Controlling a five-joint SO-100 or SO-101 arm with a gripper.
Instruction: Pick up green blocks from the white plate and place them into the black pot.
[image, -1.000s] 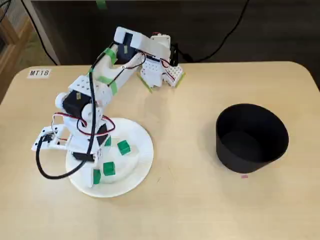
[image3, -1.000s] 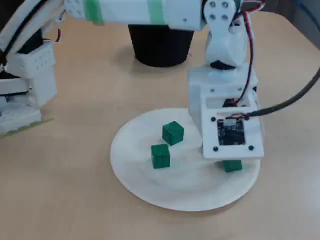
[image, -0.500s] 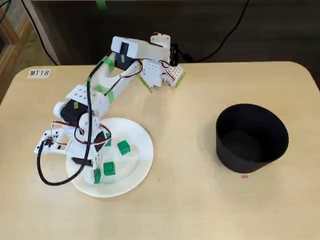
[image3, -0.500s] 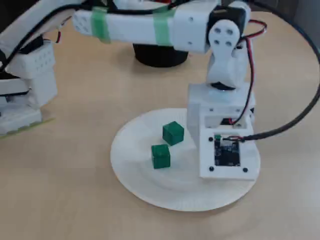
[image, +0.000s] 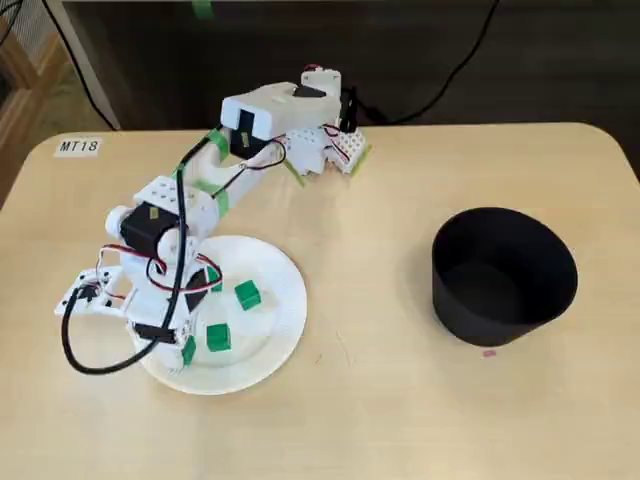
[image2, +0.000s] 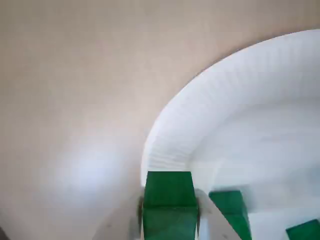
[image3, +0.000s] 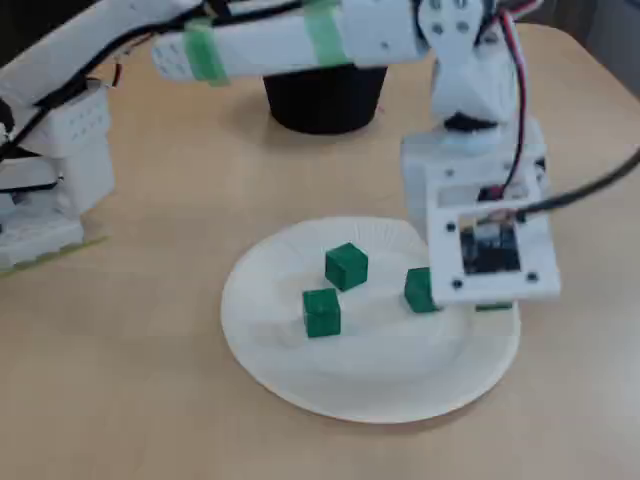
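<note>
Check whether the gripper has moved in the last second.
Yes. Against the white plate, the gripper has shifted up and right in a fixed view, and it is shut on a green block.

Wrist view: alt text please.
The gripper clamps a green block at bottom centre, over the white plate's rim. A second green block and part of a third lie on the plate, lower right; tan table elsewhere.

White 3D-printed arm with green tape bands (image: 160, 205) reaches out from its base to the left of the fixed view. Elbow is high, forearm drops steeply. Wrist is pitched down with the wrist camera board (image3: 490, 250) on its outer face. Two-finger gripper (image2: 169, 209) points downward, jaws clamped either side of a small green cube (image2: 169, 190).
</note>
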